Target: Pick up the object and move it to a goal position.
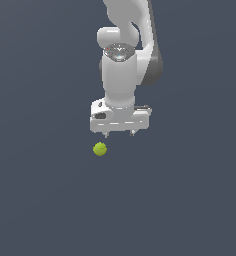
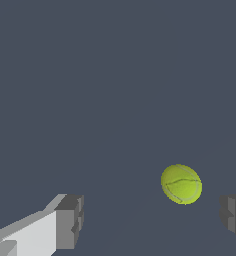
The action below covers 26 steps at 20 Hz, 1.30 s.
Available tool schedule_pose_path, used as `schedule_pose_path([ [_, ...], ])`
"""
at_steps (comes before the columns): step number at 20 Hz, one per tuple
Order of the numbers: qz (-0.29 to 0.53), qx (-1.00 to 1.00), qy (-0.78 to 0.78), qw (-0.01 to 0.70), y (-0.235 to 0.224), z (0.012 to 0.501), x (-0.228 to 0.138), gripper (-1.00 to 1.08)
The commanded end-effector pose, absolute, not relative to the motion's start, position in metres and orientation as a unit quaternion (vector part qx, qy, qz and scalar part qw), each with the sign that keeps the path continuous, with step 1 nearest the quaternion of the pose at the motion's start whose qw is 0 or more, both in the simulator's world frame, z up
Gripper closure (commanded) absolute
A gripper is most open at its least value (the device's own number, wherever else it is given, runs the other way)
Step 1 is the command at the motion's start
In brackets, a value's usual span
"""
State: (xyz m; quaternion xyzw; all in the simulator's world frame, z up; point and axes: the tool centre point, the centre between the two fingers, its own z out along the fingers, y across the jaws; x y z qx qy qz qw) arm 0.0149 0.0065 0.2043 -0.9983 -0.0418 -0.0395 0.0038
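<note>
The object is a small yellow-green ball (image 1: 100,149) (image 2: 181,184) with faint darker curved seam markings. It rests free on the flat dark grey surface, untouched, slightly toward the exterior view's left of frame centre.

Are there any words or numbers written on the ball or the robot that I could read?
None: no words, numbers or signs show in either view.
The ball carries only faint curved seam lines, no letters.
The gripper and the white arm are plain, with no label to read.
</note>
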Motion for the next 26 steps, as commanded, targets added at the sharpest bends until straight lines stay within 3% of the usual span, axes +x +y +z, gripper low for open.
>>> schedule_pose_path([
  [1,-0.036,-0.998,-0.053,0.002,-0.002,0.195,0.014,-0.92],
  [16,-0.008,-0.987,-0.159,-0.001,-0.070,0.115,-0.008,-0.92],
  [26,0.000,-0.982,-0.191,0.000,-0.089,0.092,-0.018,-0.92],
])
